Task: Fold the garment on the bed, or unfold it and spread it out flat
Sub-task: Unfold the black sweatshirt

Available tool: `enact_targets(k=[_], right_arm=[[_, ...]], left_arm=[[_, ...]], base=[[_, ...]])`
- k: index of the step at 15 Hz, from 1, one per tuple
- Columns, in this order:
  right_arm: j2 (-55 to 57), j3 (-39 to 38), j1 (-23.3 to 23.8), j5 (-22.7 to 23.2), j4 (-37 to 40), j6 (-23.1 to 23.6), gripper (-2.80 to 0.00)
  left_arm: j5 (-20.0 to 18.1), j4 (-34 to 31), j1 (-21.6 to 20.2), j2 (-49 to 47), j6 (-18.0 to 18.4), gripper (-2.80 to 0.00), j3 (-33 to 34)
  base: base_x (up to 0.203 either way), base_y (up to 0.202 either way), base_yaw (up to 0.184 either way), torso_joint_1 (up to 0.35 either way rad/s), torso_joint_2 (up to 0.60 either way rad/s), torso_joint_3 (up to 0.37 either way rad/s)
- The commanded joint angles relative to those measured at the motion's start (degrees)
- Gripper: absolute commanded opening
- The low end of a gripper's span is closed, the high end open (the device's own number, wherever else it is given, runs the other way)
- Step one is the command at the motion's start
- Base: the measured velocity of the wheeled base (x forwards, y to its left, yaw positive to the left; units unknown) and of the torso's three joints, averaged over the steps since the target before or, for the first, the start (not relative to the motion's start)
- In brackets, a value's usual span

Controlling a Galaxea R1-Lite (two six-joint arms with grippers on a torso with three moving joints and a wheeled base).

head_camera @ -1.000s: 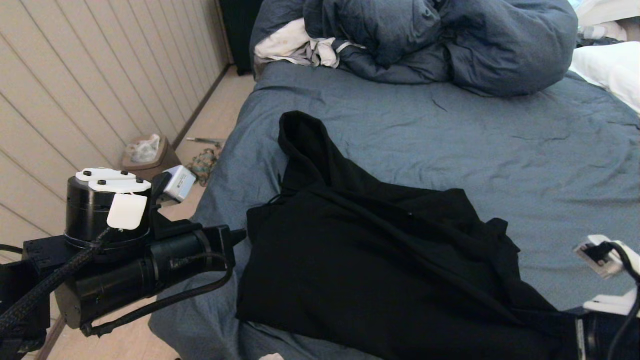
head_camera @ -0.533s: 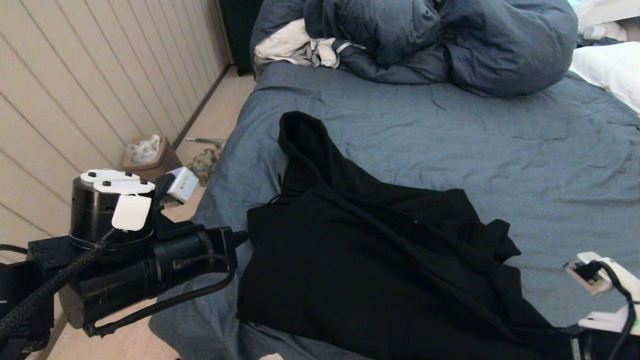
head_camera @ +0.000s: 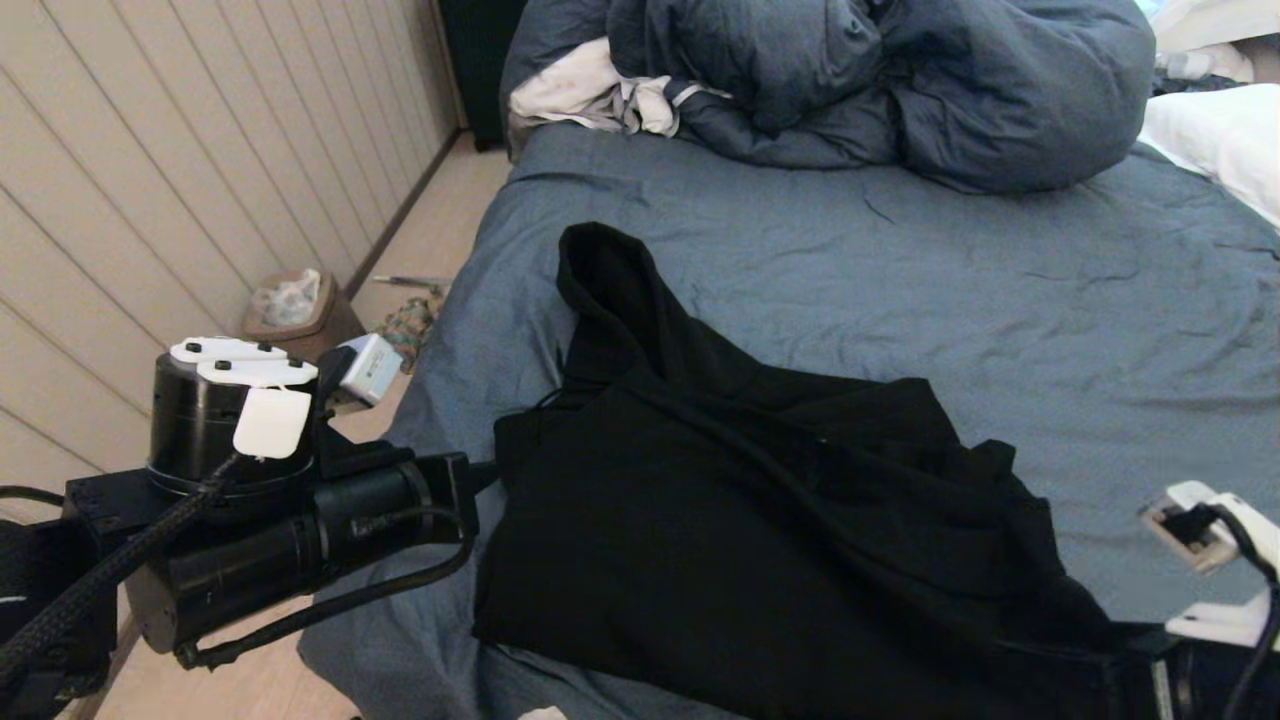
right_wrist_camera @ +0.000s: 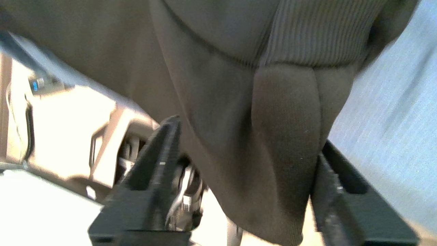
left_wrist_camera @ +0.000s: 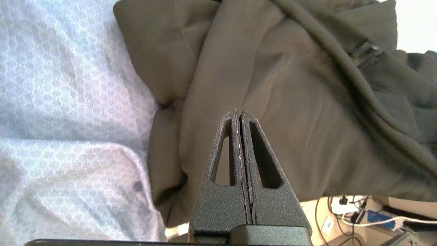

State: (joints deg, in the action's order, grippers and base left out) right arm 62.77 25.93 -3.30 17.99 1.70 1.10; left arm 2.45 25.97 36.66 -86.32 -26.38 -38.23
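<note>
1. The garment point(head_camera: 760, 540) lies on the near left part of the bed point(head_camera: 1000, 280), its long axis running from the hood at the far left toward the near right corner.
2. It is black, thick and soft, folded over itself, with a ridge crossing it diagonally and rumpled cloth at its right edge.
3. The left pincer point(left_wrist_camera: 239, 114), fingers pressed together, hovers just beside the garment's left edge.
4. The right pincer point(right_wrist_camera: 245, 147) stands apart at the near right, a fold of the garment hanging between its fingers.
</note>
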Motion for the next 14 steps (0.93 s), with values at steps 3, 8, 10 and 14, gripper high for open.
enact_targets(k=[3, 8, 10, 14], right_arm=[[-0.6, 11.9, 1.6, 0.1, 0.4, -2.9, 0.0], [10.5, 23.8, 1.5, 0.7, 0.2, -9.9, -2.8], [16.0, 24.9, 1.6, 1.9, 0.1, -12.0, -2.8], [18.2, 23.4, 2.5, 2.7, 0.0, -12.7, -2.8]], left_arm=[[0.6, 0.0, 0.0, -3.1, -0.3, -2.8, -3.1], [0.7, -1.5, 0.0, -12.0, -0.2, -2.8, -13.0], [0.7, -2.2, 0.0, -17.7, -0.1, -2.8, -18.9], [2.5, -2.0, -0.1, -27.8, 2.0, -2.8, -27.9]], base=[[0.0, 0.0, 0.0, 0.0, 0.0, 0.0], [0.0, 0.0, 0.0, 0.0, 0.0, 0.0], [0.0, 0.0, 0.0, 0.0, 0.0, 0.0], [0.0, 0.0, 0.0, 0.0, 0.0, 0.0]])
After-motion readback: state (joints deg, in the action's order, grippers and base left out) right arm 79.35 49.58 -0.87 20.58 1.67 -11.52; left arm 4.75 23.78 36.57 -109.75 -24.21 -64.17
